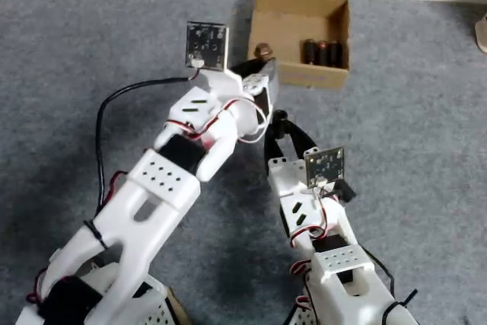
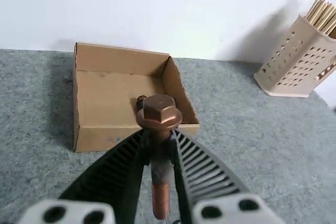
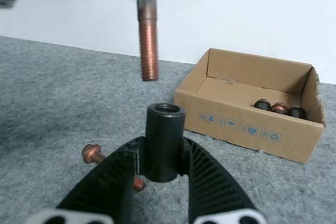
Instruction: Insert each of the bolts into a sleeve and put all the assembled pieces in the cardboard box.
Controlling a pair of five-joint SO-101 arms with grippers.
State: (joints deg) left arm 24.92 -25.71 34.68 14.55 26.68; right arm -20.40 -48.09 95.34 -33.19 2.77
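My left gripper (image 2: 159,134) is shut on a copper bolt (image 2: 159,113), held head up with its threaded shaft pointing down, just in front of the cardboard box (image 2: 105,98). In the right wrist view that bolt (image 3: 148,40) hangs a little above and slightly to one side of a black sleeve (image 3: 164,140). My right gripper (image 3: 164,150) is shut on the sleeve, which stands upright with its bore open. The box (image 3: 294,140) holds three assembled pieces (image 3: 278,108). From above, the left gripper (image 1: 259,70) sits by the box's near wall (image 1: 312,75) and the right gripper (image 1: 280,125) is just below it.
A loose copper bolt (image 3: 92,153) lies on the grey carpet beside my right gripper, partly behind one finger. A beige perforated holder of wooden sticks (image 2: 302,59) stands off to the side by the white wall. Open carpet surrounds the box.
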